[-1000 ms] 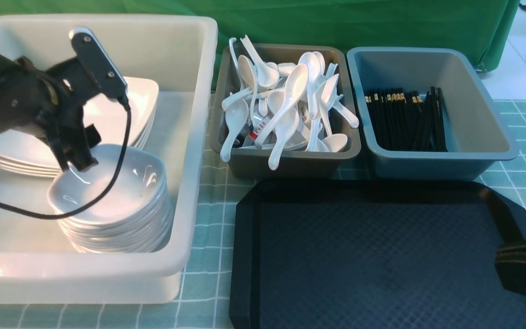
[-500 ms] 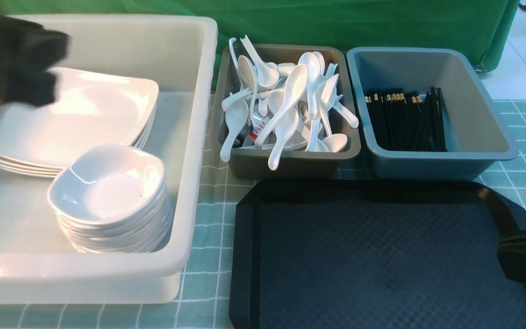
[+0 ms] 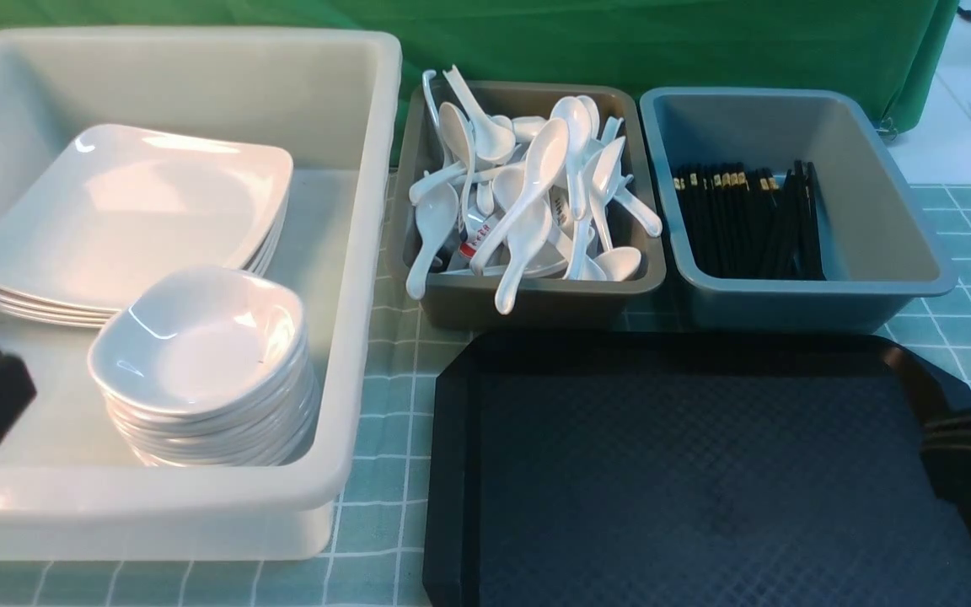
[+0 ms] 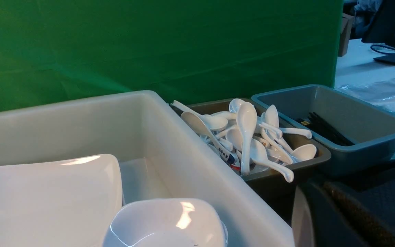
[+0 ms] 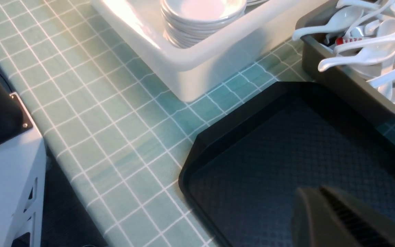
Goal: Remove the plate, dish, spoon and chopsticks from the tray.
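Plates [image 3: 131, 219] nest beyond the left fingers [image 4: 327, 206], dishes [image 3: 199, 337] to their right, likely stacked for stability. Spoons [image 3: 536, 169] and chopsticks [image 3: 747, 223] sit beyond and left of the right fingers [image 5: 324, 212], presumably sorted by kind. Both pairs are closed, gripping nothing; which pieces were the tray's [image 3: 662, 472], I cannot tell.

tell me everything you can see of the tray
The tray is black and looks like plastic, with cut-off corners, a raised rim and a diamond-textured floor. It lies flat on the checked cloth, in front of the spoon bin and the chopstick bin. No crockery or cutlery shows on it. Its near edge is out of the front view; the right arm covers part of its right side.
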Robot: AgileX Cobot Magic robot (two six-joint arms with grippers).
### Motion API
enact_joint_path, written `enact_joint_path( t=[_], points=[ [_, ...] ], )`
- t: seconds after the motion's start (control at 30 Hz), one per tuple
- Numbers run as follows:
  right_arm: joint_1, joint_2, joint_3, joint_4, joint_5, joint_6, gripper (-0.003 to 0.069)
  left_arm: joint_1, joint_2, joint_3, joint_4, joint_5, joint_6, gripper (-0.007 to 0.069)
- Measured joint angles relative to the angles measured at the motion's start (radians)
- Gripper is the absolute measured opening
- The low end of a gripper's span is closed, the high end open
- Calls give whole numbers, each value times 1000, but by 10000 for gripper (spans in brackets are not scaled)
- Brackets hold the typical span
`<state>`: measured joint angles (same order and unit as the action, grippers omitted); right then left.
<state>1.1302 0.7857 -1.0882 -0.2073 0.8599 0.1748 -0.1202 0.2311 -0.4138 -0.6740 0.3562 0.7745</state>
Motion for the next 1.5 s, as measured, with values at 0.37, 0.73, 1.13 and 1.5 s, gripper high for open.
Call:
enact_joint_path(
  t=[0.37,0.73,1.13,1.5],
  points=[
    [0,0,0,-1,-23,3,88,0,-13,60,12,1,4,10],
    [-69,-12,6,-35,-38,-29,63,0,-13,63,34,9,4,11],
    [-887,-416,770,297,-692,-358,15,0,-13,63,59,9,4,11],
    [-1045,-777,1095,271,-676,-394,16,0,-13,63,60,8,4,11]
  ],
)
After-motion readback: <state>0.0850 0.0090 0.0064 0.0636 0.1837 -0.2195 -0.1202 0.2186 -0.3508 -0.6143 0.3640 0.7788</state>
